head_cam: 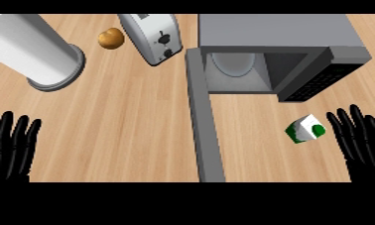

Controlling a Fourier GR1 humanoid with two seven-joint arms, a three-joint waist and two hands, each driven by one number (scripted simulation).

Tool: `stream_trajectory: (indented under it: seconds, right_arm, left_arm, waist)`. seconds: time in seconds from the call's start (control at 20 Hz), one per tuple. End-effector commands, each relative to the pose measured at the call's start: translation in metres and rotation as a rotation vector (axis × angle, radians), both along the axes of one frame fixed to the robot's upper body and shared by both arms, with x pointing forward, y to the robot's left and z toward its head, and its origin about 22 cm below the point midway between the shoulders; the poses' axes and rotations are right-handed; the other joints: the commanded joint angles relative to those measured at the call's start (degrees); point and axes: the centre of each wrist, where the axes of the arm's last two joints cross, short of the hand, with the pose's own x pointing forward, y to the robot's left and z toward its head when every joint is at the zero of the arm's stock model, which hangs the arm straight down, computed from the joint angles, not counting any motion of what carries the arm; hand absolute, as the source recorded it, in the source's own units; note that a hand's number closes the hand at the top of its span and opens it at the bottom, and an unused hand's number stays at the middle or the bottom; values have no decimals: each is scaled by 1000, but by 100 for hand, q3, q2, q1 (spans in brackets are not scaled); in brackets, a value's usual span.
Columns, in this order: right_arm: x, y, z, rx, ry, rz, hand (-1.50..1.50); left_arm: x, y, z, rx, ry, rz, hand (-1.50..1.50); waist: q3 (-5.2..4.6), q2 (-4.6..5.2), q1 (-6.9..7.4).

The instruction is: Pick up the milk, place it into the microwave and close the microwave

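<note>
The right hand [357, 137] is at the right edge of the view, its fingers straight and spread wide, holding nothing. Just beside it, to its left, the milk [305, 129] carton stands on the wooden worktop [124, 120], in front of the microwave [282, 45]. The microwave door [204, 120] is swung fully open and the cavity shows a round plate [233, 64] inside. The left hand [18, 142] rests open at the left edge. Farther back are a toaster [154, 36], a brown potato [111, 38] and a white cylinder [40, 53].

Toaster [153, 37], potato-like lump [111, 38], white cylinder [40, 53] on wooden counter [124, 120].
</note>
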Motion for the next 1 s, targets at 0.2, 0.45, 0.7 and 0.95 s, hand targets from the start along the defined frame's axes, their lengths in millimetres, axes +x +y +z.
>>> stream_trajectory:
  seconds: [0.2, 0.45, 0.7, 0.95]
  right_arm:
    - [25, 10, -24, -65, -10, -154, -150]
    - [39, -11, -39, -79, 10, -175, -150]
    - [49, -32, -71, -69, 21, -219, -150]
    - [45, -47, -76, -131, 31, -264, -150]
  left_arm:
    - [-34, 12, -9, -15, 15, 1, -150]
    - [-13, 3, -6, -5, 21, 6, -150]
    - [-46, 1, 1, 4, -1, 1, -150]
    - [-34, 6, -27, 0, 7, -15, -150]
  waist:
    - [-2, 2, 45]
    - [2, 13, -7]
    - [3, 7, 39]
    - [0, 7, 1]
